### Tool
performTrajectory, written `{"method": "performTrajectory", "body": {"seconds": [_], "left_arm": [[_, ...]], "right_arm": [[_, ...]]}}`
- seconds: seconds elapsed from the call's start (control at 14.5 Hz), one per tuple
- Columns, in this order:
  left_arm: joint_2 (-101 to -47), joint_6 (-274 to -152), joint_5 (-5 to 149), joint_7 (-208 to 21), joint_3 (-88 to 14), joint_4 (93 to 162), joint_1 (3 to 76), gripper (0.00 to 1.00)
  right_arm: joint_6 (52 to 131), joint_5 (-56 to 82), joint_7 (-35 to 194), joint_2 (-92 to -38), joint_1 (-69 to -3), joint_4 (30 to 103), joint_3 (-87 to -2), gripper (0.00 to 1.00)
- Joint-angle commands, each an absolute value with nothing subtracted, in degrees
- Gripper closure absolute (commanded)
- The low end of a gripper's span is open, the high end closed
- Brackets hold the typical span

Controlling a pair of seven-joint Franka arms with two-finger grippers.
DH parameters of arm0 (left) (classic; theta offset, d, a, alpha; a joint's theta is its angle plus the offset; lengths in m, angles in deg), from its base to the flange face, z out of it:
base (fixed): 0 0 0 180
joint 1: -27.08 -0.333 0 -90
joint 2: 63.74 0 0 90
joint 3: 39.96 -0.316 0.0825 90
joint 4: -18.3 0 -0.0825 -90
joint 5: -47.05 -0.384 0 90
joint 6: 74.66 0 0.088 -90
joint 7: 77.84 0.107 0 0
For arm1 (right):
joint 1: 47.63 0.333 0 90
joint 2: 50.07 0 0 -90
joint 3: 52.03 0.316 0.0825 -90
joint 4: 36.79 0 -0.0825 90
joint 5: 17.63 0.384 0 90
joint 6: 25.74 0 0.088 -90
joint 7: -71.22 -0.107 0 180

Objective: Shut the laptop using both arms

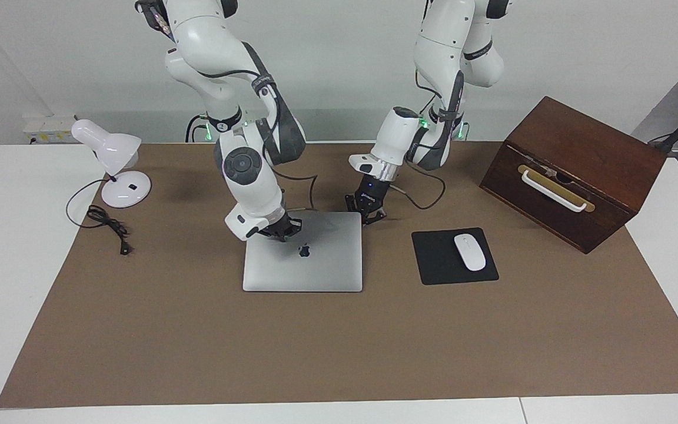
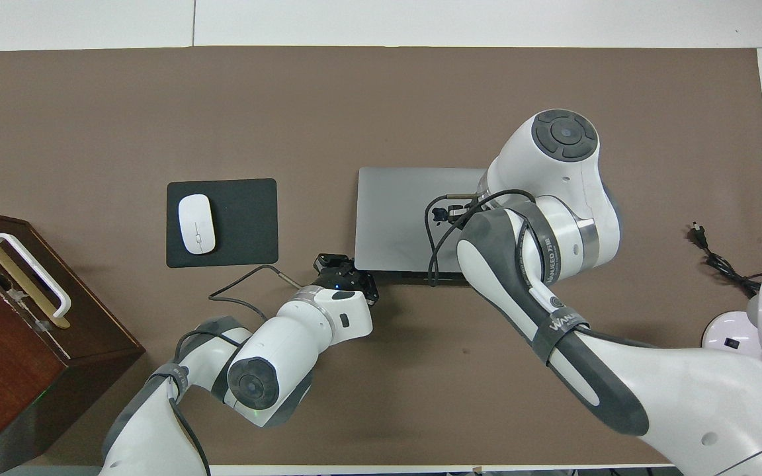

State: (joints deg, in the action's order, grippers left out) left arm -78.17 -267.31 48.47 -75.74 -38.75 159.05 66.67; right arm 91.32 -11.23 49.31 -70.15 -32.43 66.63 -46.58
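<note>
Facing view, l. to r.: a white desk lamp [image 1: 113, 159] w/ its loose cord sits at upper left of the frame on the brown table mat [image 1: 339, 347]. Just left of centre, the right gripper [image 1: 283, 231] rests on the lid of the laptop [image 1: 303, 262], fingertips pressed together, holding nothing, near the lid's upper edge above the apple logo. The laptop lies at frame centre, lid still partly open, so the closing looks not yet done. At the lid's upper right corner the left gripper [image 1: 368, 213] stands just beside the edge, also pinched shut & empty; whether it touches the metal can't be told. Right of centre, a white mouse [image 1: 469, 252] lies on a black mouse pad [image 1: 454, 257]; a wooden box [image 1: 574, 171] fills the upper right.

Risk from here, as judged: if the right gripper drags sideways while lifting off, it could scuff the lid or slide the laptop; the left gripper could catch the corner & skew it.
</note>
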Motion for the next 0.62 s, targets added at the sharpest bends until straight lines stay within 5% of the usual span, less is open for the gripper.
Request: {"method": "performTrajectory", "body": {"seconds": [0.0,0.55], "left_arm": [[-79.39,-265.47,48.99,-74.94,-39.87,163.85,68.57,1.0],[-79.21,-265.47,48.99,-74.94,-39.87,164.11,68.74,1.0]], "right_arm": [[92.65,-9.81,48.28,-69.58,-32.43,67.89,-46.41,1.0],[93.09,-9.72,48.28,-69.76,-32.34,67.98,-46.41,1.0]]}}
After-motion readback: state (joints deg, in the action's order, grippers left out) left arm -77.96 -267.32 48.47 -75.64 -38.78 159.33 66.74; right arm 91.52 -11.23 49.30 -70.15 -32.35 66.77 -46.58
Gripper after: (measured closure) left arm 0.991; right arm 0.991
